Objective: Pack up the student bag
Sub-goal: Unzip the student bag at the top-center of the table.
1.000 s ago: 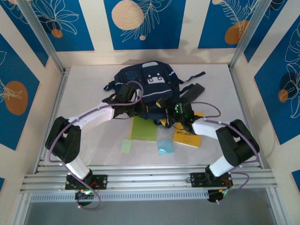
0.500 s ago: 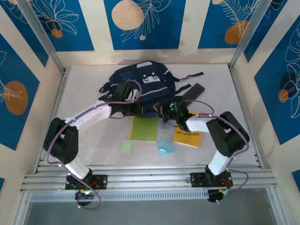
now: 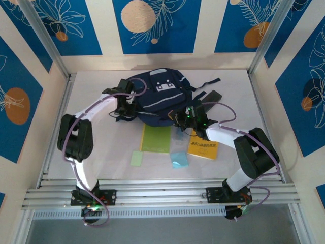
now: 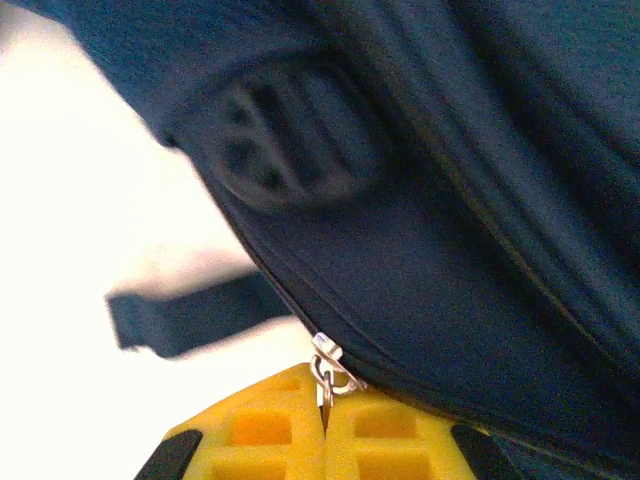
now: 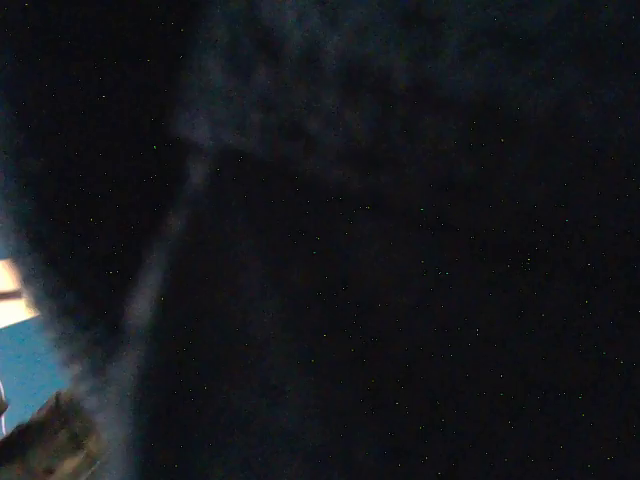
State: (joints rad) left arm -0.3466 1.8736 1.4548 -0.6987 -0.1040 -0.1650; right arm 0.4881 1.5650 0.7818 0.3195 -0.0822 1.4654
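Navy student bag (image 3: 155, 101), left hand (image 4: 325, 425) — pinching zipper pull (image 4: 324, 368)

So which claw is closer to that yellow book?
The right. The right claw sits at the near edge of the bag, just beyond the yellow book; the left claw grips a zipper pull on its left side, farther away.

Robot test cell, lab setting. Silver aluminium extrusion posts (image 3: 43, 40) frame booth. Walls: blue printed panels (image 3: 152, 25) with white leaf outlines and orange discs, set on cream board. White tabletop (image 3: 238, 101) boxed in on three sides. Slotted aluminium rails (image 3: 162, 192) along near edge, left arm (image 3: 76, 147) and right arm (image 3: 254, 152) bolted on. Purple cables (image 3: 229, 116) looping along arms.
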